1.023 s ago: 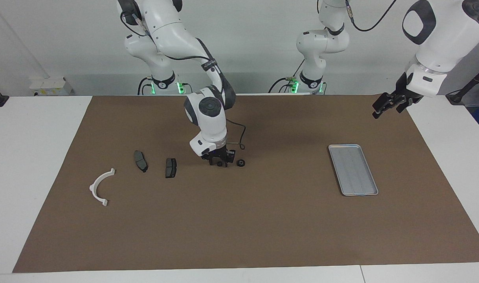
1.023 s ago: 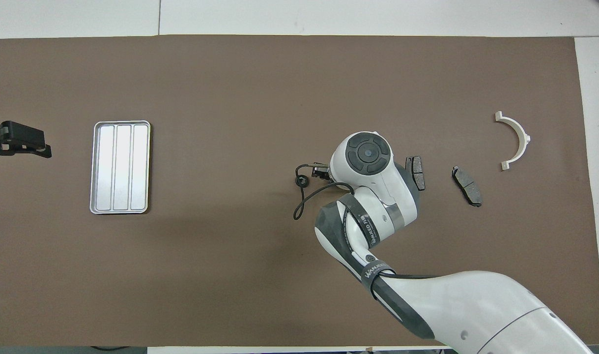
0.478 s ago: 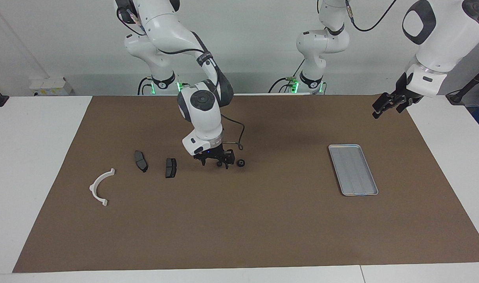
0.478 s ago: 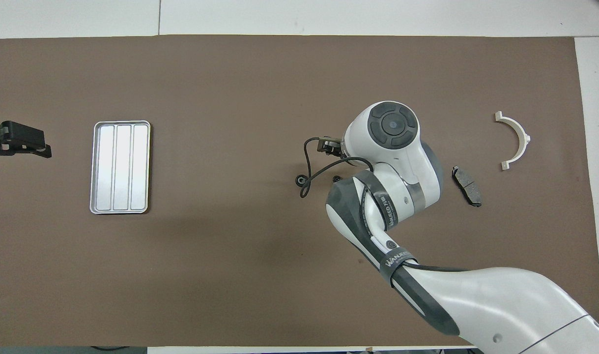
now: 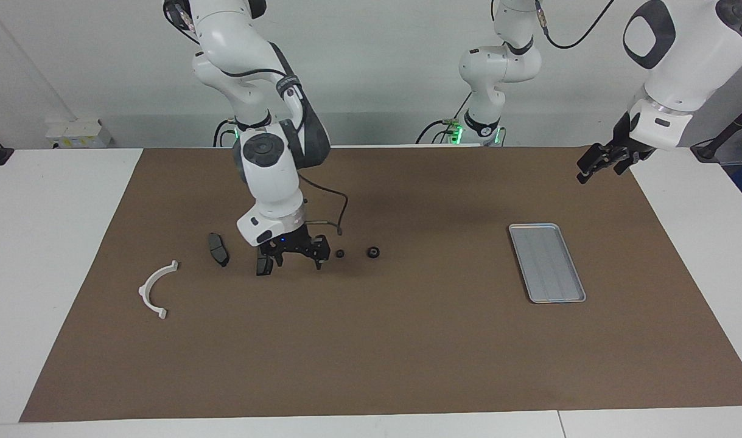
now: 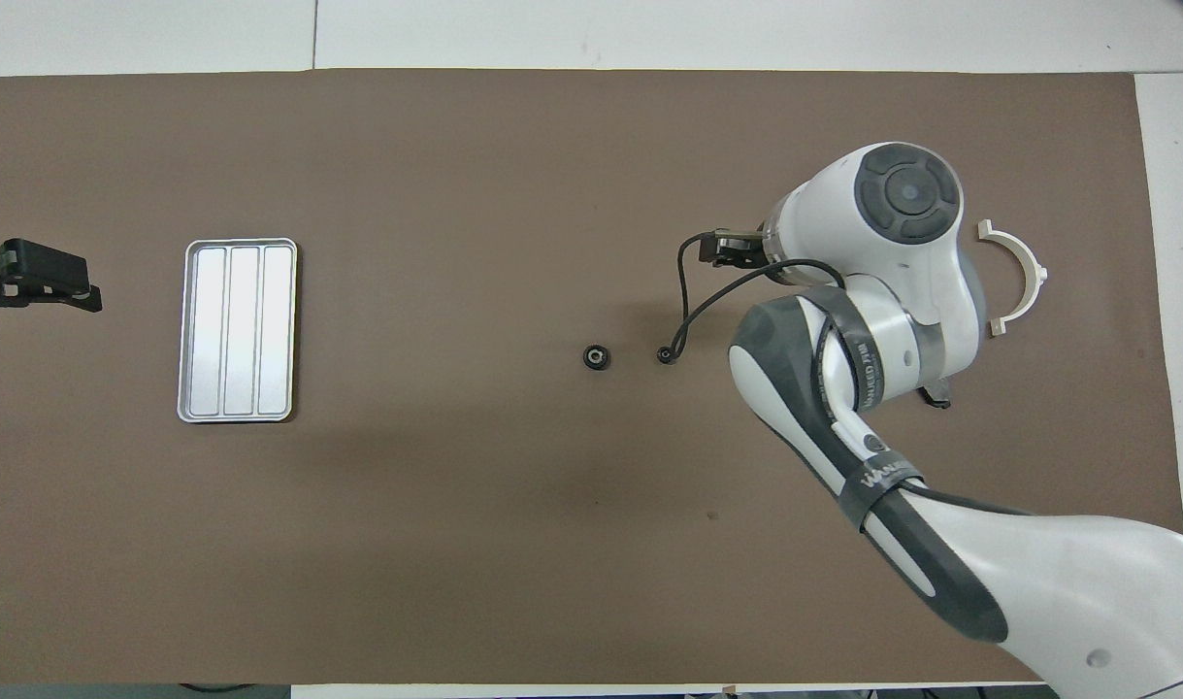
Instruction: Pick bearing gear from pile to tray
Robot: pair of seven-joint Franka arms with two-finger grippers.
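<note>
right gripper [image 5: 294,258] spread, empty, raised over bare brown mat beside dark grey brake pad [image 5: 263,260] | small black round gears [image 5: 374,252] lie mid-mat, unpicked | ridged silver metal tray [image 5: 547,262] bare near left-arm edge | left gripper [image 5: 599,162] apart, waiting

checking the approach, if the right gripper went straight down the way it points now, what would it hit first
Probably the bare brown mat under the right gripper, whose jaws are open; depth is uncertain, so it might meet the dark grey brake pad beside it.

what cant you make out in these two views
- Facing view: the right tool overlaps one brake pad; whether they touch is unclear.
- Overhead view: the right arm covers both brake pads; only one pad's tip shows.
- Both views: the two black round pieces are too small to identify.
- Overhead view: the picture's edge cuts off the left tool.
</note>
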